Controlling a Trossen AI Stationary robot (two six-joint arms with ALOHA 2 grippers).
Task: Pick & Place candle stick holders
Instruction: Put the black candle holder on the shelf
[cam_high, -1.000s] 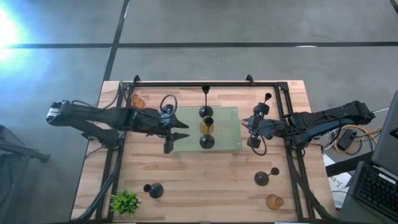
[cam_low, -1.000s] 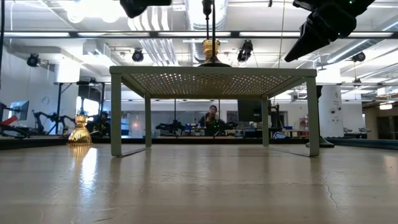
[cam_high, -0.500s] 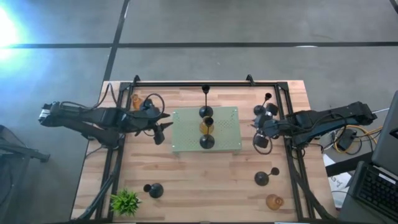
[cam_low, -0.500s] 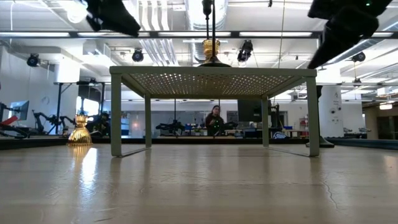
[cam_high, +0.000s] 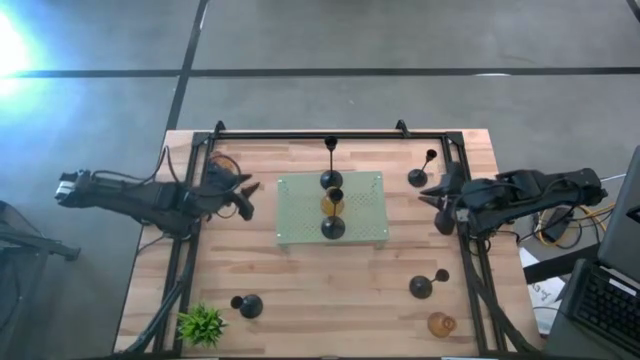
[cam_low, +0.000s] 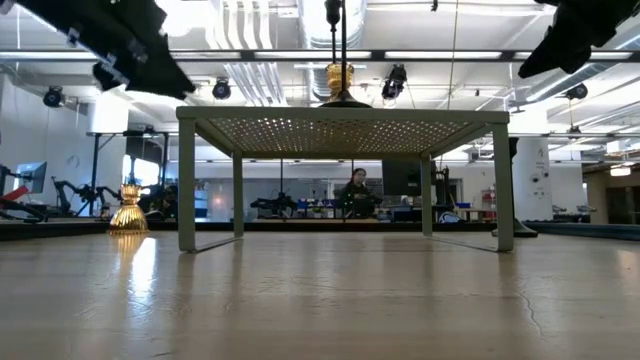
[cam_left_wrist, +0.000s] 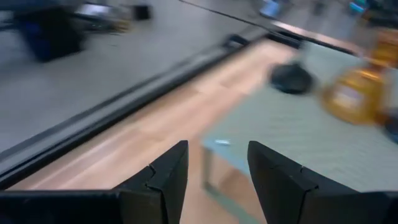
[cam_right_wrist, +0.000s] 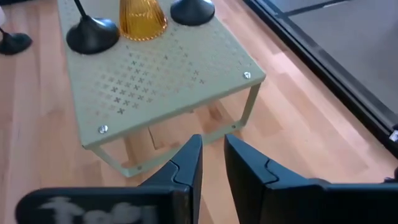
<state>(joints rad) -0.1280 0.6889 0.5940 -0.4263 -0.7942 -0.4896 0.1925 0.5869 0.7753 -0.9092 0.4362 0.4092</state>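
Black dome-based holders (cam_high: 331, 228), amber bulbous holder (cam_high: 333, 203) between

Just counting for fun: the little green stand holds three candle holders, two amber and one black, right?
Not quite. The high view shows the green stand holding three, but two black holders and one amber holder between them.

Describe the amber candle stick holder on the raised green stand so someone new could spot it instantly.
Start at the pale green perforated stand in the middle of the wooden table. Three holders stand in a row on it; the amber holder is the middle one. It alone is short, bulbous and orange-gold, between two black dome-based holders.
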